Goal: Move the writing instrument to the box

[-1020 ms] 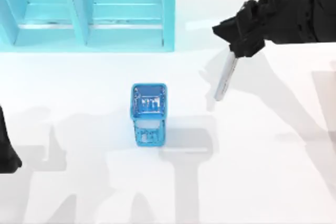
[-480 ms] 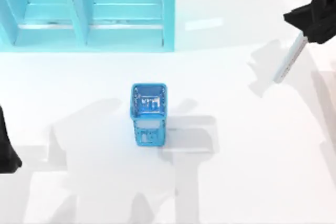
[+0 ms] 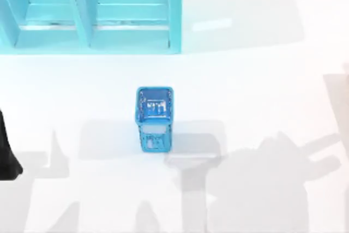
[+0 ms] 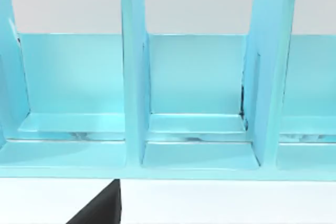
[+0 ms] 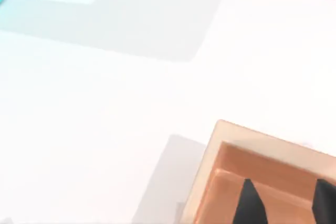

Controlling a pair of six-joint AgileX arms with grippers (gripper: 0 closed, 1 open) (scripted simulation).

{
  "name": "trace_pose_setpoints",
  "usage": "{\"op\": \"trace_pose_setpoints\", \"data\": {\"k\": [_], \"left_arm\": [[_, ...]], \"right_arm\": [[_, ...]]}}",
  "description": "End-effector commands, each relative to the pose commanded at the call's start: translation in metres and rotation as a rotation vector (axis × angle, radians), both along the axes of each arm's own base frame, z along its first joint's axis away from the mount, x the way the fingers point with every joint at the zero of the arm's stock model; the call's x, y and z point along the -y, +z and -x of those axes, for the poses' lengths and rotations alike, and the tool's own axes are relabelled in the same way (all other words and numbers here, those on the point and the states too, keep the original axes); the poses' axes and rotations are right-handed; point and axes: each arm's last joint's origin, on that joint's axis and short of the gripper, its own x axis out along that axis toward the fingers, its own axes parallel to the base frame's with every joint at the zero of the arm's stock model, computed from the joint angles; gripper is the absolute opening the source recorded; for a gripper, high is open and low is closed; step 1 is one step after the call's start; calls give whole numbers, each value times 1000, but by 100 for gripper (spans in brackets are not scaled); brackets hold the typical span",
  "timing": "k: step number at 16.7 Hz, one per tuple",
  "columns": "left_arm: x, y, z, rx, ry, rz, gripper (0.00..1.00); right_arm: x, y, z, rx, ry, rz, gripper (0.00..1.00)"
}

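Above orange box (image 5: 273, 166) (jaws parted)

Tan open box (image 5: 273, 174) (on white table).

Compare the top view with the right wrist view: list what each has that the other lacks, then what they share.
Top view: a blue basket mid-table and the parked left arm at the table's left edge.
Right wrist view: a brown box with the right gripper over it, jaws apart.
Both: the white table and the teal shelf, just its corner in the wrist view.
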Motion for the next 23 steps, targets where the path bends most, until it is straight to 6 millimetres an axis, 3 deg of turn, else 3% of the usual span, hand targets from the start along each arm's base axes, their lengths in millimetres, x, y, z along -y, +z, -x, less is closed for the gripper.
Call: {"op": "trace_pose_setpoints", "data": {"k": [3,6,10,19,23], "left_arm": [[0,0,0,0,0,0,100],[0,0,0,0,0,0,100],[0,0,0,0,0,0,100],[0,0,0,0,0,0,100],[0,0,0,0,0,0,100]], "right_arm": [[21,3,31,11,-69,30,0],[25,4,41,15,-87,41,0],[25,3,39,12,-85,40,0],[18,-50,18,25,-86,48,0],[18,-56,17,15,-88,41,0]]}}
